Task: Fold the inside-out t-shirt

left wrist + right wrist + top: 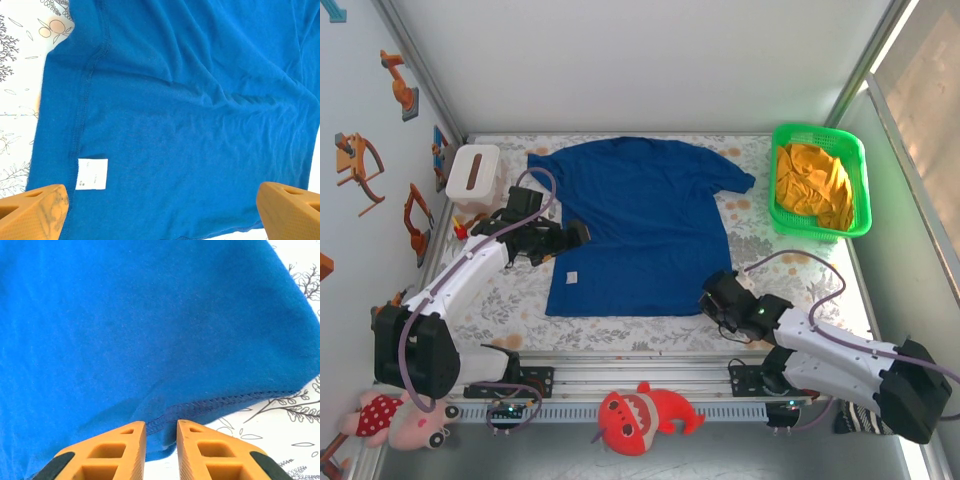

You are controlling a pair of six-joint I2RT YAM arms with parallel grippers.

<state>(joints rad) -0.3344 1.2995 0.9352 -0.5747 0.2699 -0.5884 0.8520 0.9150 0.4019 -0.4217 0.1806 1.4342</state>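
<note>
– Across the middle of the table [500,300], is that the inside-out t-shirt [640,225]?
– Yes, spread flat, a royal-blue knit, collar toward the far edge and hem toward the near edge. Its raised seam stitching [82,100] faces up.
– Any writing?
– There's a white care label [92,174] by the left side seam, but its print is too small to read.
– The left gripper [162,212]?
– Over that left edge, jaws spread wide with nothing between them. From above, the arm covers part of the left sleeve.
– And the right gripper [161,432]?
– At the hem's near right corner. Its orange hollow-celled fingers [115,452] are closing on the stitched hem, and the top view hides the tips.
</note>
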